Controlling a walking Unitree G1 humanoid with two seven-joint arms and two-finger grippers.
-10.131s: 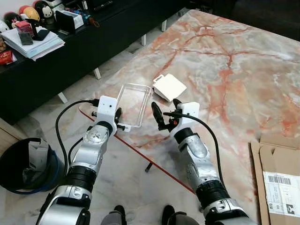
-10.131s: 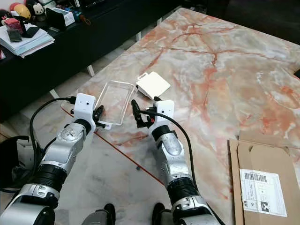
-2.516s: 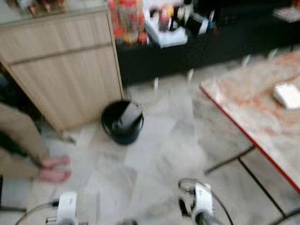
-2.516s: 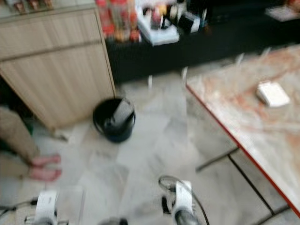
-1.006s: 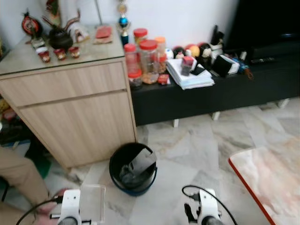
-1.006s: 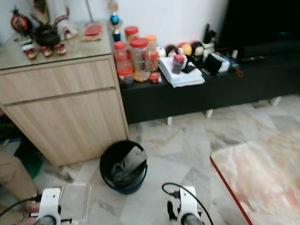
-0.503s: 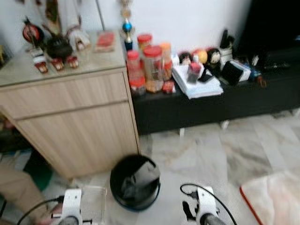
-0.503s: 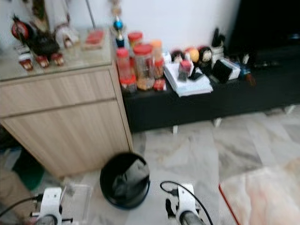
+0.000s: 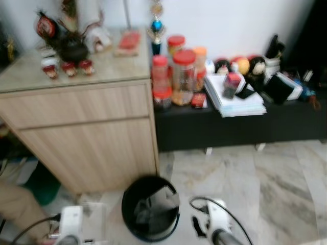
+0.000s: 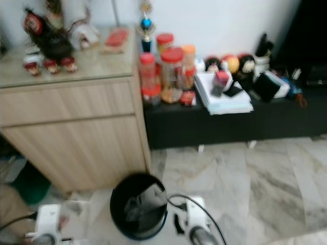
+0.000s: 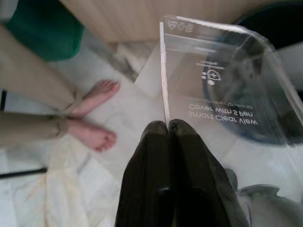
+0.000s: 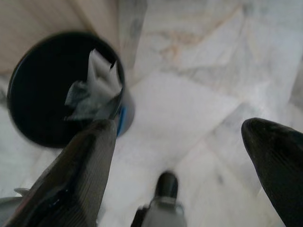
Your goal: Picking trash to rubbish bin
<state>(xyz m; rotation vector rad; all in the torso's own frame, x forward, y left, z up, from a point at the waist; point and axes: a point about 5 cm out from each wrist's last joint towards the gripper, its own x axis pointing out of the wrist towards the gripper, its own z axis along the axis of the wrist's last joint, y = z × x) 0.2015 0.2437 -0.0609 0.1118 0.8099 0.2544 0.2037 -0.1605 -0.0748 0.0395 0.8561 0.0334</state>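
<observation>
Marble floor: black bin (image 9: 150, 214) nearer; left end effector (image 11: 169, 126) still grips clear packaging (image 11: 222, 90).

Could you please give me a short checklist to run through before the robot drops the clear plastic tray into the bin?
1. Left gripper pinches the clear plastic tray at its edge: ok.
2. Black rubbish bin on the floor ahead, next to the wooden cabinet: ok.
3. Bin has room: cannot tell; paper already sticks up inside.
4. Tray above the bin mouth: not ok; it sits to the bin's left.
5. Person's bare feet near the tray: not ok, keep apart.
6. Right gripper open, holding nothing: ok.
</observation>
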